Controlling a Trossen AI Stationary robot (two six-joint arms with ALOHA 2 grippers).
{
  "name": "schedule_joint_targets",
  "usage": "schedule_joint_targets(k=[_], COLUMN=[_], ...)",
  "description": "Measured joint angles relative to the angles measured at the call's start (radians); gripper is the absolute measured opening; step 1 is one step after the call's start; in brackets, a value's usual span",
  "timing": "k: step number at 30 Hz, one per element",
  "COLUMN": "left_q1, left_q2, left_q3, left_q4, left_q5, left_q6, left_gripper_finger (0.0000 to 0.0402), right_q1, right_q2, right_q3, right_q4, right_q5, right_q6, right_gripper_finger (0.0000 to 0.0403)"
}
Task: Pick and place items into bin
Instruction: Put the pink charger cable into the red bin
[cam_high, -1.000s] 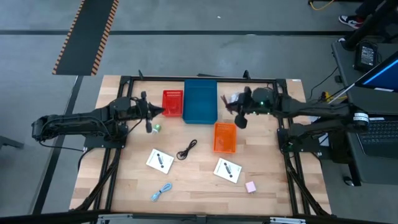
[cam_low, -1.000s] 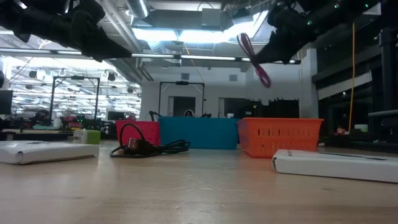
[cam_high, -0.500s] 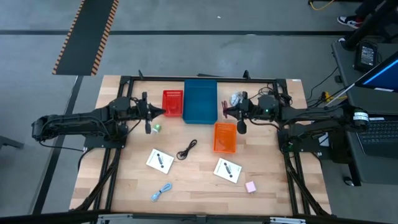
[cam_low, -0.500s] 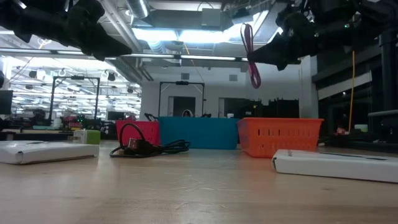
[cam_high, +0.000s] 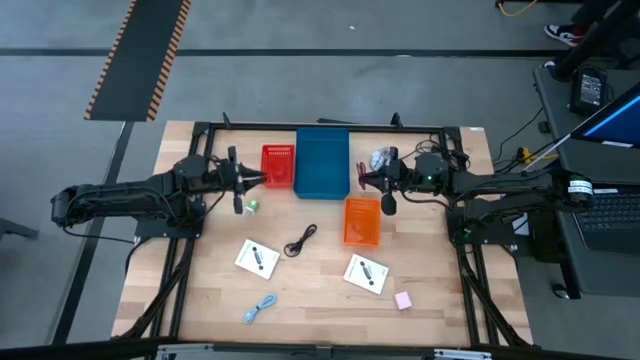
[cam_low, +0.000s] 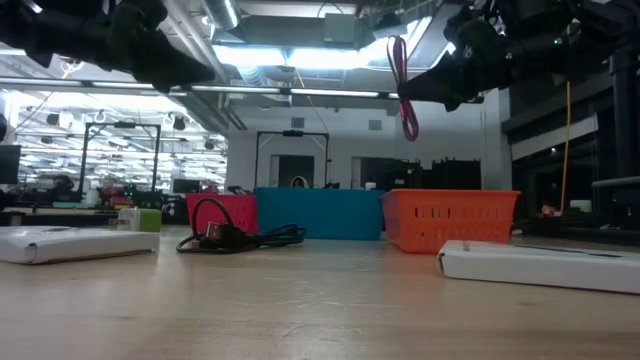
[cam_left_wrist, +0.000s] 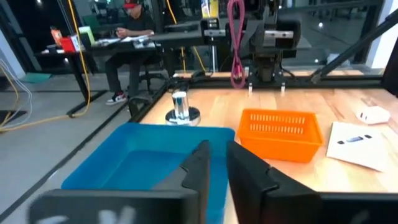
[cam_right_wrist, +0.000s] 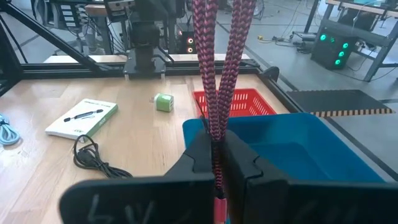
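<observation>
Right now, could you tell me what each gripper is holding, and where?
The right gripper pinches a pink braided cable at its fold; the left gripper holds nothing.

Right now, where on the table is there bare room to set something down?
Bare wood lies along the front edge between the light-blue cable and the pink block, and left of the left white card. It is crowded around the red bin, blue bin and orange bin, where both hands hover.

Grey floor (cam_high: 300, 80), hazard-striped mat (cam_high: 140, 55), seemingly office desks (cam_left_wrist: 118, 46) beyond.
</observation>
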Motion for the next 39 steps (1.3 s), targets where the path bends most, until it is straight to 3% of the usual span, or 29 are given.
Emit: schedule_joint_targets(k=[9,14,21,25,31,35,39], left_q1=[0.000,0.000,0.000,0.000,0.000,0.000,0.000], left_q2=[0.000,0.000,0.015,0.067,0.232,0.356,0.469], left_q3=[0.000,0.000,0.000,0.000,0.000,0.002,0.051], left_q4=[0.022,0.021,0.048,0.127,0.298,0.463,0.501], left_q5=[0.009,0.118,0.133,0.133,0.132,0.132,0.132], left_q6=[0.001,0.015,-0.005,-0.091,-0.106,-0.124,-0.159], left_gripper_finger=[0.0156,0.0188,0.0189,0.0183,0.0187,0.0191,0.0191], right_q1=[0.000,0.000,0.003,0.023,0.035,0.035,0.038], right_q2=[0.000,0.000,0.019,0.086,0.212,0.258,0.307], right_q3=[0.000,0.000,0.001,0.001,0.006,0.047,0.097], right_q4=[0.000,0.022,0.039,0.120,0.311,0.314,0.312], right_q5=[0.000,0.000,0.000,0.000,-0.028,-0.054,-0.101], right_q6=[0.001,0.002,0.030,0.031,0.029,0.024,0.006], right_gripper_finger=[0.0000,0.0000,0.0000,0.0000,0.0000,0.0000,0.0000])
